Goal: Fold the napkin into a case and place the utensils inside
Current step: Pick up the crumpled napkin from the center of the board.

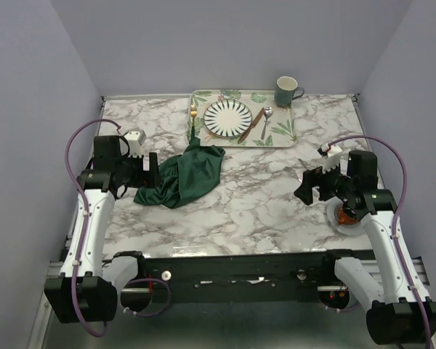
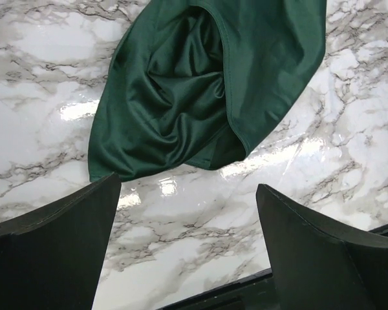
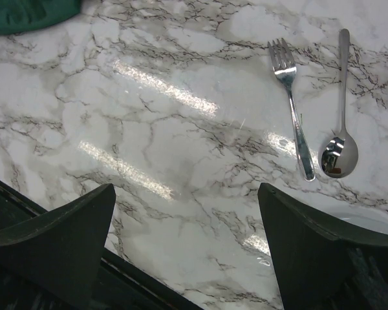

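The crumpled napkin lies just right of the left gripper's spread, empty fingers. The right gripper gapes too, well apart.

A leaf-patterned tray sits at the far edge of the marble table. It carries a striped plate, with a green mug at its far right corner. A small dish lies near right.

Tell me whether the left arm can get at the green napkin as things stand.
Probably yes. The left gripper stands open right beside the crumpled napkin, with only bare marble table between them and nothing lying on the cloth. Its far corner seems to touch the tray, which shouldn't hinder a grab.
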`<state>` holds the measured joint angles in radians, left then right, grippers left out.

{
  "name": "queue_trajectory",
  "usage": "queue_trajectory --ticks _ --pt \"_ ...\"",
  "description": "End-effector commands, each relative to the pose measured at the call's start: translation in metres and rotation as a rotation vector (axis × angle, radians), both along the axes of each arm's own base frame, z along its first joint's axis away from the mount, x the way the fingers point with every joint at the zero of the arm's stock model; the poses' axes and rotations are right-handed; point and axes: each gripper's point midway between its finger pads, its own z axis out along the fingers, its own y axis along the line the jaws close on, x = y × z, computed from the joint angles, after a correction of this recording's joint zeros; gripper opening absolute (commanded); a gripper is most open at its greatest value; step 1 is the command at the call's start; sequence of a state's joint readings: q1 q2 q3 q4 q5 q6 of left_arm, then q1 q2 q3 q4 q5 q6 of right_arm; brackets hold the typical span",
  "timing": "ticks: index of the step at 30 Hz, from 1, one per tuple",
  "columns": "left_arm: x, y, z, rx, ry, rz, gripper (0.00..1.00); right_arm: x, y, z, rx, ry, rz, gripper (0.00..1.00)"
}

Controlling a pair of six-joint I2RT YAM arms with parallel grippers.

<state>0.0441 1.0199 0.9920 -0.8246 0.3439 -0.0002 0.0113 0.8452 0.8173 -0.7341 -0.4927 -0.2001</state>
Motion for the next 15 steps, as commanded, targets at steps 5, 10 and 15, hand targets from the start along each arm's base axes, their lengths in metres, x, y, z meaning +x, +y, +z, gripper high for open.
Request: queue_trajectory --ticks 5,10,15 --pt "0.060 0.023 0.046 0.116 -0.144 0.029 0.99 0.000 0.002 0.003 0.014 -0.014 0.009 1.00" --pt "0.092 0.015 0.043 0.096 -0.109 -0.042 0.99 0.000 0.002 0.004 0.014 -0.018 0.009 1.00" --pt "0.119 -0.005 0.007 0.027 0.016 -0.095 0.99 0.000 0.002 0.004 0.013 -0.020 0.008 1.00"
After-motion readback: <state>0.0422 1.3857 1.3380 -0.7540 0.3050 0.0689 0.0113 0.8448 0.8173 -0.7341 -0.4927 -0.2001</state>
